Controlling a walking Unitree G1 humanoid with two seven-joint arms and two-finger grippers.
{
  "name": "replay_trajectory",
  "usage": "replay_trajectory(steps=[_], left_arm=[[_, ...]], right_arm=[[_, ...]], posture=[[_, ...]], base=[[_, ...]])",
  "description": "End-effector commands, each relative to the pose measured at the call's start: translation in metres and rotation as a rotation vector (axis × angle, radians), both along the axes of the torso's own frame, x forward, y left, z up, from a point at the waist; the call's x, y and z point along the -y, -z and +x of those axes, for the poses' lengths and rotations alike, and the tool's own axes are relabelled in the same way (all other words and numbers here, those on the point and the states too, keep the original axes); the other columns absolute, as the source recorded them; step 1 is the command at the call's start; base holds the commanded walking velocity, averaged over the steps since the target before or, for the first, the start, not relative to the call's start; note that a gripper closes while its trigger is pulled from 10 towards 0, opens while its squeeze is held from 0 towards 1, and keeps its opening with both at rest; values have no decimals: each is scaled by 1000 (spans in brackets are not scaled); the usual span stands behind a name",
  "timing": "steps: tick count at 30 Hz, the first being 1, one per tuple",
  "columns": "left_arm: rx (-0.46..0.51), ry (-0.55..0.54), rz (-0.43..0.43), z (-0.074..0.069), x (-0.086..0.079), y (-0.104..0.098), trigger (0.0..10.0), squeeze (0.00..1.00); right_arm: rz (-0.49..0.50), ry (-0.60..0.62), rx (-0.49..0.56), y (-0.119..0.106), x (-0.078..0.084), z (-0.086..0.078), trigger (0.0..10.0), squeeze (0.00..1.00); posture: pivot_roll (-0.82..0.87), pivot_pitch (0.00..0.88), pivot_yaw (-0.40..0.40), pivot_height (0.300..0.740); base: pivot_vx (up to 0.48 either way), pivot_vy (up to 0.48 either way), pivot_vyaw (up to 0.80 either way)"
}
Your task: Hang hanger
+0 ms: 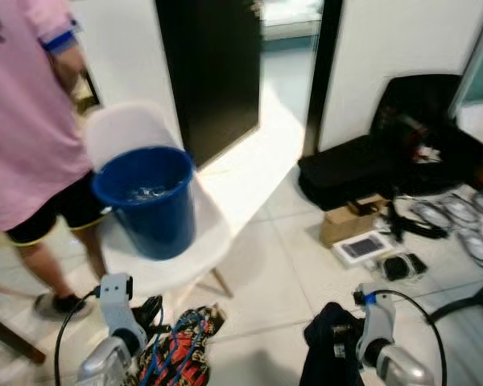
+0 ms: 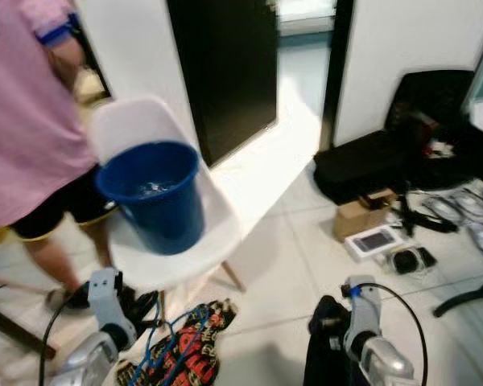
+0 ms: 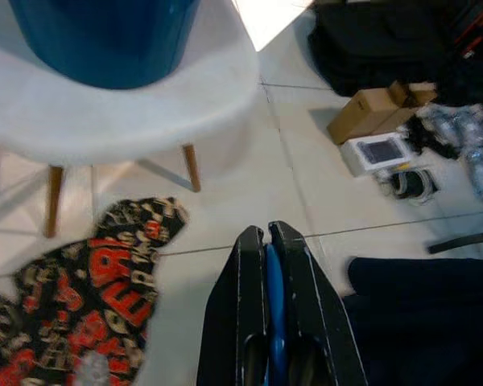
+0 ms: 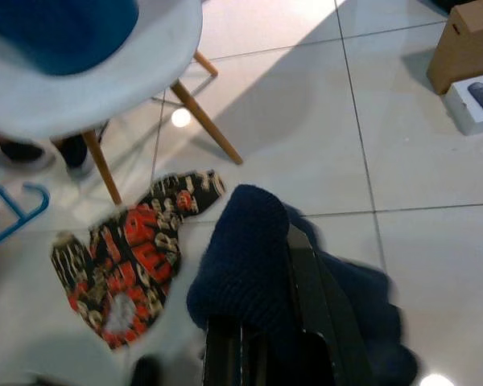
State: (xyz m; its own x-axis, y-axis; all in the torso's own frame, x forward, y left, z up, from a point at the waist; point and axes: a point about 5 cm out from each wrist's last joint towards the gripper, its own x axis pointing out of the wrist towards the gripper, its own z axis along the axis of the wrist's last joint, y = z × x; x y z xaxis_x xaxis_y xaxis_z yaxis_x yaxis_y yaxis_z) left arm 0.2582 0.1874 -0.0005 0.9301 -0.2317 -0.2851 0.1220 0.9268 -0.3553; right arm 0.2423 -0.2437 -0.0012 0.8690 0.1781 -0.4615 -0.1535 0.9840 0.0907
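My left gripper (image 3: 267,233) is shut on a blue hanger (image 3: 274,281), held low over the tiled floor. A red and black patterned garment (image 1: 181,354) lies on the floor, just in front of the white chair. The hanger's blue hook (image 4: 20,213) shows in the right wrist view beside the same garment (image 4: 129,257). To the right, my right gripper (image 4: 266,273) is shut on a dark navy garment (image 4: 245,257) that drapes over its fingers; the navy garment (image 1: 326,346) hangs at the lower right of the eye views.
A blue bucket (image 1: 149,201) stands on a white chair (image 1: 205,241) straight ahead. A person in a pink shirt (image 1: 24,104) stands at the left. A black bag (image 1: 362,169), cardboard box (image 1: 346,221), white box (image 1: 362,248) and cables (image 1: 459,217) lie at the right. A dark door (image 1: 213,72) stands behind.
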Motion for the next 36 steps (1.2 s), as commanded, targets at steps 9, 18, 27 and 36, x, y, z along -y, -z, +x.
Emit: replay_trajectory(steps=[9,18,27,36], left_arm=[[-3,-19,2,-1,-5,1,10000,0],[-30,-27,-5,3,-8,2,10000,0],[16,18,28,9,-1,-4,10000,0],[35,22,22,9,1,-6,10000,0]], right_arm=[[-15,-57,44,-7,-6,7,10000,0],[-43,-68,18,-2,-6,3,10000,0],[-63,-27,12,1,-3,3,10000,0],[-165,-113,-5,3,-4,1,10000,0]], posture=[[-44,8,-14,740],[-43,6,-18,740],[-49,4,-16,740],[-40,5,-25,740]], base=[[-64,0,800],[0,0,800],[31,0,178],[360,0,622]])
